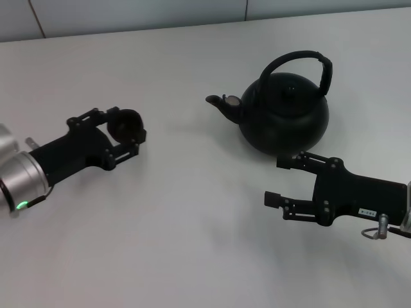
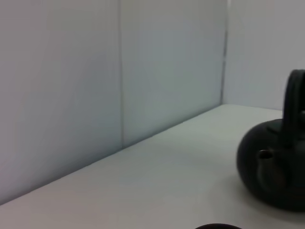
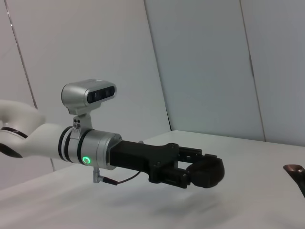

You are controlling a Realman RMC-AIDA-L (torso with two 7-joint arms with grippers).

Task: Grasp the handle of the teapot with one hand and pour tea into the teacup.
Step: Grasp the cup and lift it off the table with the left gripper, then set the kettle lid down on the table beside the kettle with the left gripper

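While the teapot (image 1: 284, 114) is sitting upright on the white table (image 1: 192, 244), well to the robot's right of centre, its spout (image 1: 221, 104) is pointing toward the robot's left. The right gripper (image 1: 280, 181), the one carrying the small white label, is hovering low just in front of the pot's body with its fingers spread wide and nothing between them. The left gripper (image 1: 127, 136) is gripping the teacup (image 1: 125, 125), its fingers closed around the cup's sides, well apart from the spout; the right wrist view is showing the same cup (image 3: 206, 172) held at the fingertips above the table.

The teapot is looking heavy and rigid, likely cast metal or thick ceramic, with a matte surface that should be offering fair friction. The handle (image 1: 302, 64) is arching over the lid (image 1: 290, 89). The recommended hold is the top of the arch, where the wrapping is thickest, so the pot hangs balanced and tilts predictably toward the spout. The lid is resting loose by appearance and may be shifting during a steep tilt. The teacup is small and light, and it may be slipping if squeezed unevenly.
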